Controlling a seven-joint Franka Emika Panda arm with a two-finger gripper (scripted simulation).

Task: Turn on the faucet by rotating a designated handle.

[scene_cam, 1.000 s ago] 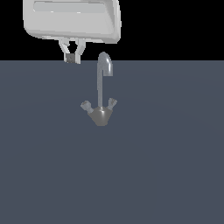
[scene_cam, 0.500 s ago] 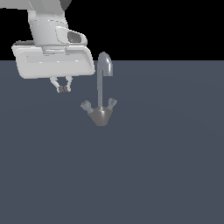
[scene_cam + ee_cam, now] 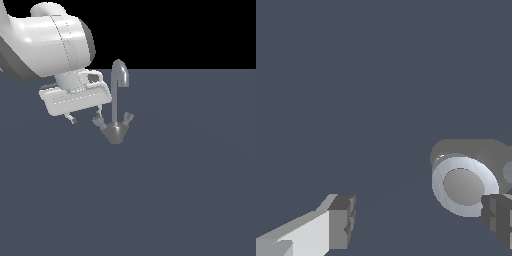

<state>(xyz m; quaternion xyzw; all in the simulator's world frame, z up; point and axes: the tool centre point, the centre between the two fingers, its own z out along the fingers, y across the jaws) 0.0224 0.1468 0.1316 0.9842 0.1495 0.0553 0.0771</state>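
Note:
The faucet (image 3: 118,95) is a small grey tap with a tall hooked spout and a cone base (image 3: 116,135), standing on the dark floor. The handle (image 3: 98,120) is the stubby grey prong on the exterior view's left of the base. A paler forked prong (image 3: 128,118) sticks out on the other side. My gripper (image 3: 86,115) is open and empty, just left of the spout, with one fingertip (image 3: 99,110) directly above the handle. In the wrist view, the gripper (image 3: 419,222) has its fingers wide apart, and a round grey, pale-ringed faucet part (image 3: 463,186) lies beside one finger (image 3: 498,220).
The dark grey floor (image 3: 175,200) spreads flat around the faucet. My white arm (image 3: 50,45) fills the upper part of the exterior view's left.
My gripper has come down from above to the level of the handles, and more of the arm has entered the view. The faucet and its handles have not moved.

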